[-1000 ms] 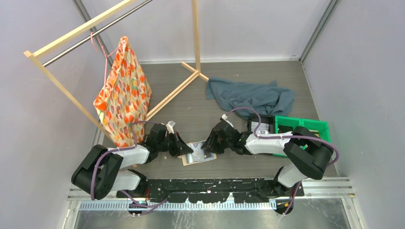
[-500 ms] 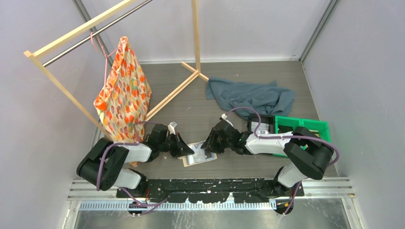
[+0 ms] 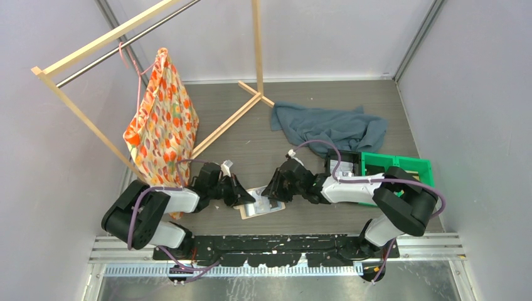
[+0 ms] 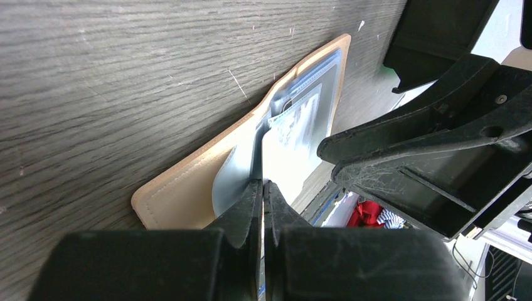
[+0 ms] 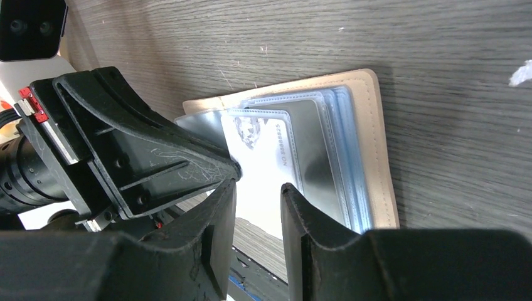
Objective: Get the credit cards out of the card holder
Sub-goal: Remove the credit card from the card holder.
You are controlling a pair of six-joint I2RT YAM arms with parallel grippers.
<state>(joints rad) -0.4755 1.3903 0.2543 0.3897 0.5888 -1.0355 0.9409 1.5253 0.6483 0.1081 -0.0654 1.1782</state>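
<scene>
The tan card holder (image 3: 264,206) lies open on the dark wood table between both arms; its cover shows too in the left wrist view (image 4: 182,191) and the right wrist view (image 5: 376,157). Pale blue-grey pocket leaves fan out inside. A glossy credit card (image 5: 266,141) with pale print sits in a pocket, also visible as the credit card (image 4: 295,125). My left gripper (image 4: 262,183) is shut, pinching the edge of one pocket leaf. My right gripper (image 5: 257,188) hovers open just over the glossy card, facing the left gripper (image 5: 144,157), with nothing between its fingers.
A green bin (image 3: 408,166) and a black tray (image 3: 344,164) stand at the right behind my right arm. A blue-grey cloth (image 3: 329,125) lies further back. A wooden rack (image 3: 257,44) with an orange patterned bag (image 3: 163,125) fills the left.
The left arm's rear links have shifted slightly to the right. Both grippers stay at the card holder, with the right one edged a touch to the left.
</scene>
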